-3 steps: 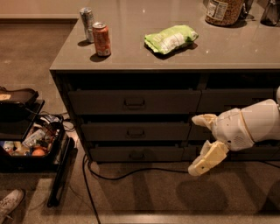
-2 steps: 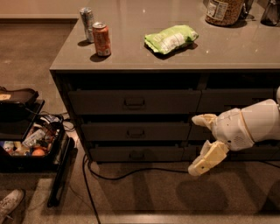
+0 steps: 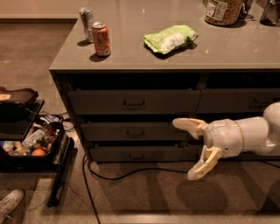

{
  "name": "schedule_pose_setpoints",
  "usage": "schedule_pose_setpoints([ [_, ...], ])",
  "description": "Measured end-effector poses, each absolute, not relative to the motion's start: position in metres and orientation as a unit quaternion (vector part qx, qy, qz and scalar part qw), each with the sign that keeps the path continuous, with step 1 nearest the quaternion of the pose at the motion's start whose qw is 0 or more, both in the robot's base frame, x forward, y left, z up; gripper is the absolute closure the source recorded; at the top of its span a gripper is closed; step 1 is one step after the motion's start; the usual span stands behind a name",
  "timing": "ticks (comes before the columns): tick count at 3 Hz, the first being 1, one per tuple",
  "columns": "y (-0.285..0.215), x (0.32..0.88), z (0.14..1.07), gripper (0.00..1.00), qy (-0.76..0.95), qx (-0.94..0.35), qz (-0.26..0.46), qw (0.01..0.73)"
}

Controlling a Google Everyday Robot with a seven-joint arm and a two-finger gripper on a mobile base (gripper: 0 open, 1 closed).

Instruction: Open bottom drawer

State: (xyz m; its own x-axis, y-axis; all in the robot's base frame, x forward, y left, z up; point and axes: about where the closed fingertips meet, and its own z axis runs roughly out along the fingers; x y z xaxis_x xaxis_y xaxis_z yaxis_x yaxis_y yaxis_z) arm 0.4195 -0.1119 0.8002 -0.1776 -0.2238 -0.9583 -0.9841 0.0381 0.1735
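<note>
At the right of the scene, a white two-finger gripper (image 3: 183, 150) on a thick white arm (image 3: 253, 133), pointing left in front of a grey-brown cabinet of drawers. Pincer released: fingers (image 3: 189, 125) spread wide, one level with the middle drawer, the other slanting down toward the floor, nothing between them. At the foot of the left stack, the bottom drawer (image 3: 113, 154), a wide, slim grey-brown front with a small dark bar handle (image 3: 136, 155) at its centre, closed. Gripper to the right of that handle and apart from it; contact with any drawer front impossible to judge. Above, the taller middle drawer (image 3: 109, 131) and top drawer (image 3: 100, 102), both closed too. On the smooth grey countertop (image 3: 131, 59): an orange-red soda can (image 3: 101, 39) near the left edge, a silver can (image 3: 86, 18) just behind it, a green crinkled snack bag (image 3: 170, 38) in the middle, a jar with a white label (image 3: 223, 8) at the far right. On the floor, a black cable (image 3: 131, 174) curving before the cabinet; further left, a black open case (image 3: 59, 144) full of small items; at the near left corner, a white shoe (image 3: 11, 203).
</note>
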Motion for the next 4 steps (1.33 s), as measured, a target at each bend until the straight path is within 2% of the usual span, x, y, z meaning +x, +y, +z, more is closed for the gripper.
schedule_pose_setpoints([
  [1,-0.085,0.414,0.809,0.00,0.528,-0.495,0.543,0.425],
  [3,-0.083,0.427,0.787,0.00,0.545,-0.476,0.538,0.433],
  [4,-0.081,0.449,0.740,0.00,0.585,-0.443,0.515,0.444],
])
